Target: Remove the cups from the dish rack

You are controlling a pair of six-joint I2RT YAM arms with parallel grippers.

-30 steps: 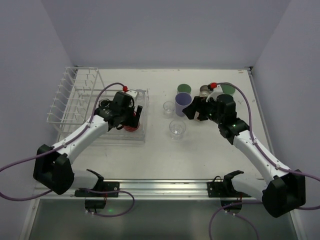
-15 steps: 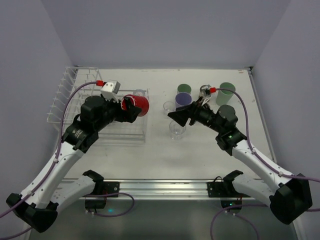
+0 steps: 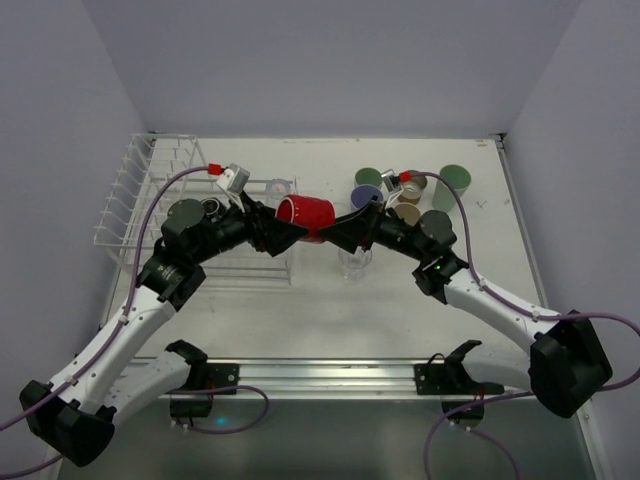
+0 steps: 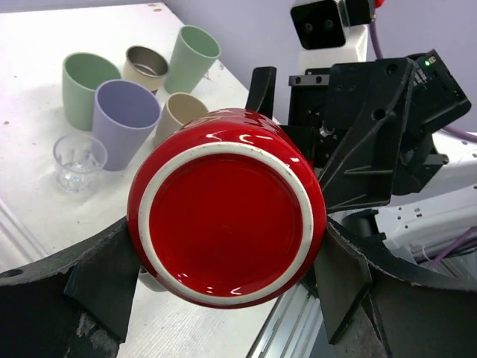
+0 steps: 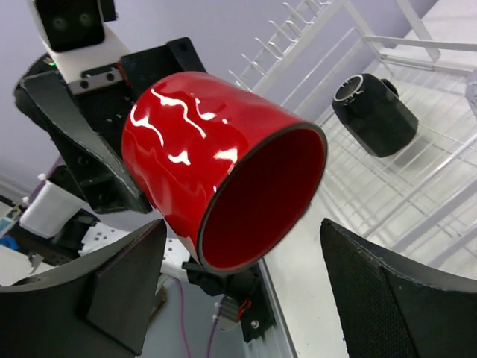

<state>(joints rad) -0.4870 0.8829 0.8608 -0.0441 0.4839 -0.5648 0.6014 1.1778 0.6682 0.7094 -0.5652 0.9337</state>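
Observation:
My left gripper (image 3: 285, 226) is shut on a red cup (image 3: 308, 214) and holds it on its side in the air, just right of the white wire dish rack (image 3: 150, 200). The left wrist view shows the cup's base (image 4: 227, 216) between my fingers. My right gripper (image 3: 345, 231) is open, with its jaws on either side of the cup's open mouth (image 5: 257, 198); I cannot tell if they touch it. A black mug (image 5: 373, 113) lies in the rack's basket. Lavender (image 3: 365, 198), dark green (image 3: 368, 176), mint green (image 3: 455, 178), beige (image 3: 408, 210) and clear (image 3: 355, 260) cups stand on the table at right.
A clear cup (image 3: 280, 187) sits at the rack basket's far right corner. The rack's tall prongs (image 3: 130, 185) stand at far left. In the left wrist view the standing cups (image 4: 123, 119) cluster at upper left, behind the held cup.
My left gripper lifted the red cup out of the rack basket and carried it right. My right gripper swung left from the cup cluster, and its open jaws now flank the cup's mouth.

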